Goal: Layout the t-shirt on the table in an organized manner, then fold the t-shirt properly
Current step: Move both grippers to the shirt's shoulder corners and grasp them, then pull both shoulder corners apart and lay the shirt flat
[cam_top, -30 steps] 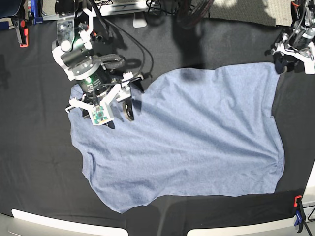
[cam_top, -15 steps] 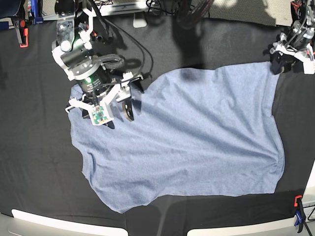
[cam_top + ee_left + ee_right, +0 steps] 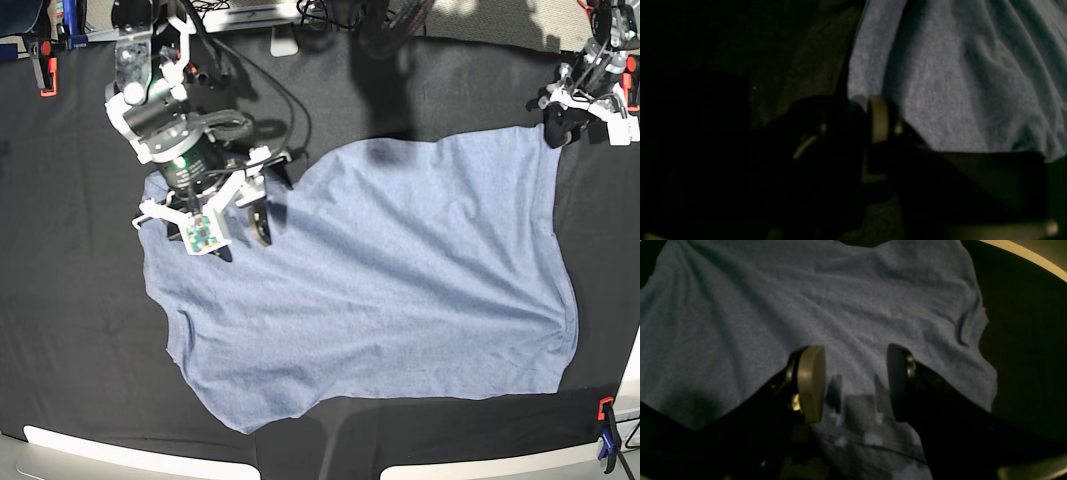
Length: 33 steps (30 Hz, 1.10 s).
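Observation:
The blue-grey t-shirt [image 3: 380,280] lies spread over the black table [image 3: 70,300], plain side up, with mild wrinkles. My right gripper [image 3: 243,235] hovers over the shirt's upper left part. In the right wrist view the right gripper [image 3: 855,383] is open, with only flat cloth [image 3: 806,306] beneath its fingers. My left gripper [image 3: 558,128] sits at the shirt's far right corner. In the dark left wrist view its jaws stand nearly together on the shirt's edge [image 3: 858,100], beside one tan pad [image 3: 878,118].
A red clamp [image 3: 47,72] grips the table's far left edge, and a red and blue clamp [image 3: 607,428] the near right. Cables and equipment [image 3: 300,20] crowd the back edge. Pale boards [image 3: 130,458] run along the front.
My left gripper has shifted a little up and left at the shirt's far right corner and its jaws have narrowed. The right arm and the shirt have barely moved.

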Available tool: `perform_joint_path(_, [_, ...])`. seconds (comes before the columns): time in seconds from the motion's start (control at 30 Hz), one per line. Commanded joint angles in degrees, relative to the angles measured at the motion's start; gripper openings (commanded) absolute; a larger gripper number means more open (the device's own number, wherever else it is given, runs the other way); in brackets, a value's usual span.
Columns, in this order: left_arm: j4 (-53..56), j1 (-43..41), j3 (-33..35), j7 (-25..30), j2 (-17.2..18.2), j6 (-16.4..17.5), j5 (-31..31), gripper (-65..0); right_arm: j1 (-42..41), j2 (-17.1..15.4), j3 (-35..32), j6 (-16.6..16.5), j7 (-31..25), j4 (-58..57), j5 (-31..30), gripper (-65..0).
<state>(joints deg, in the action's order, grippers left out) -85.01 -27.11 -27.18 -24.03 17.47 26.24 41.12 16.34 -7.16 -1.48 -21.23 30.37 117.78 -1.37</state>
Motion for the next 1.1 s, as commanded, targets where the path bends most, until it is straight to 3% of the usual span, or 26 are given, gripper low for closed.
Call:
perform_joint_path(0.0, [-1.0,0.0,-0.5,1.7,0.8,0.8,0.7,-59.5,-0.5,-0.2,0.0,0.2,-1.6,1.1,-0.4,-37.7])
perform_joint_path(0.03, [-1.0,0.0,-0.5,2.4,0.8,0.8,0.3,-65.0,-0.5,-0.2,0.0,0.2,-1.6,1.1,-0.3,-37.7])
perform_joint_path(0.13, [-1.0,0.0,-0.5,6.2,0.8,0.8,-3.2,-65.0,-0.5,-0.2,0.1,0.2,-1.0,1.1,-0.3,-37.7])
perform_joint_path(0.3, [-1.0,0.0,-0.5,7.3,0.8,0.3,-6.6,-65.0,-0.4,-0.1,4.8,0.7,5.6,2.2,-3.8,-37.6])
perform_joint_path(0.47, [-1.0,0.0,-0.5,7.8,0.8,0.3,-6.6,-65.0,-0.3,-0.1,19.7,0.1,18.9,2.8,-15.0,-37.4])
perform_joint_path(0.63, [-1.0,0.0,-0.5,7.8,0.8,0.3,-6.6,-65.0,-0.3,-0.1,36.3,-4.9,29.1,2.4,-27.1,-37.4])
perform_joint_path(0.83, [-1.0,0.0,-0.5,8.7,0.8,0.4,-6.5,-65.0,-0.3,-0.1,46.6,-5.2,29.2,-4.9,-31.8,-37.5])
perform_joint_path(1.07, [-1.0,0.0,-0.5,8.7,0.8,0.4,-6.6,-65.0,-0.3,-0.1,44.9,-8.4,29.2,-16.2,-34.9,-37.4])
